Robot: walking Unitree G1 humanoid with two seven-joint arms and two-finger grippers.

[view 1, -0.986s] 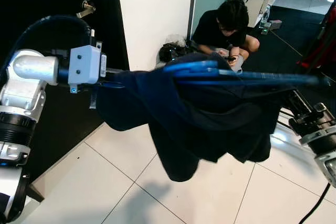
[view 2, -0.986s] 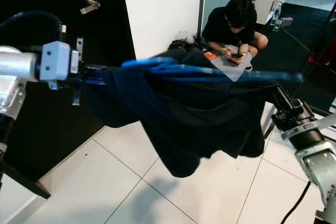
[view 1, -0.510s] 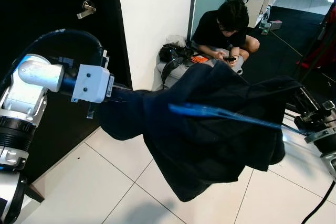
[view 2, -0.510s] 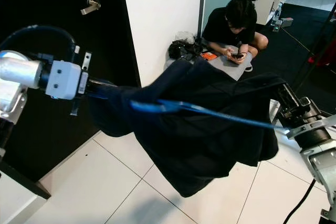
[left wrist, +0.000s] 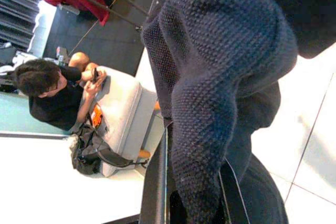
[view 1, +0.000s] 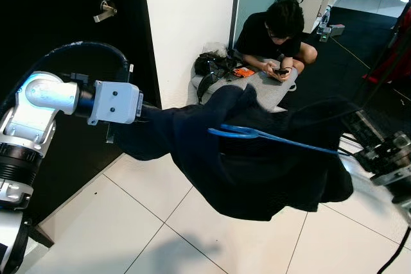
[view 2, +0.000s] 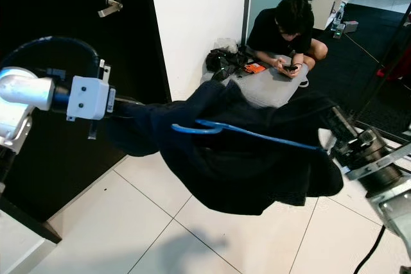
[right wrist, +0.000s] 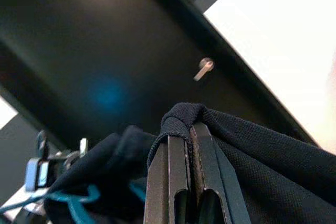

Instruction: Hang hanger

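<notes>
Here dark garment between jaws, blue hanger inside.

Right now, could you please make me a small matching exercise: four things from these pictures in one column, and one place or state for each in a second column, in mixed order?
Things:
1. blue hanger
2. dark garment
3. person
4. door handle

Places or states:
A. sitting on the floor by the white wall
B. on the black door
C. stretched between the left end effector and the right end effector
D. lying across the dark cloth

Pairs: 1-D, 2-C, 3-A, 4-B
</notes>
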